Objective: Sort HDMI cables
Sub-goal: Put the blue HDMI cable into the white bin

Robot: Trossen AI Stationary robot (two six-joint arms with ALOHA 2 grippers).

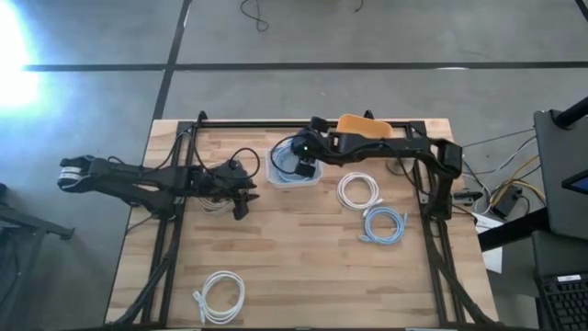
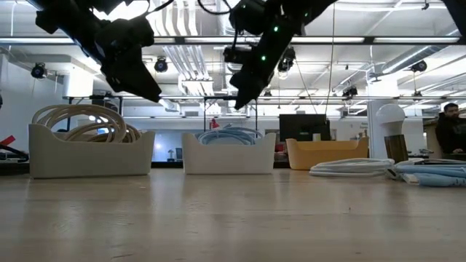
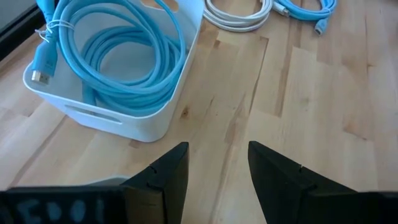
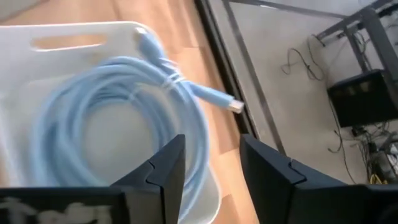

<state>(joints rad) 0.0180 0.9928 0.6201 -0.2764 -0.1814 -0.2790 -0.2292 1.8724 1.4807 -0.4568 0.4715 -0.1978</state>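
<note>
Right gripper [image 1: 296, 171] hovering over the white bin [image 1: 272, 175] at the bench's [image 1: 303, 267] 12 o'clock, jaws parted narrowly and holding nothing, pointing down at the light blue coil [image 4: 112, 118] lying inside that bin. One connector end [image 4: 217, 99] of that coil sticking out over the bin's rim.

Left gripper [image 1: 241, 208] hanging above bare wood at about 10 o'clock from bench centre, just beside the white bin's near corner, jaws open by a moderate gap and empty.

Sitting in the low view as a row of three: a left white bin [image 2: 87, 156] holding beige coils [image 2: 84, 120], the middle white bin with the blue coil peeking over its rim, and a tan bin [image 2: 324, 153] to the right.

Lying loose on the bench: a white coil [image 1: 359, 191] at roughly 2 o'clock, a light blue coil [image 1: 384, 225] just beside it toward 3 o'clock, the two touching; another white coil [image 1: 220, 296] alone at 7 o'clock near the front edge, well apart from the rest.

Standing in the room behind, at the low view's far right edge, a person [image 2: 451, 127].
</note>
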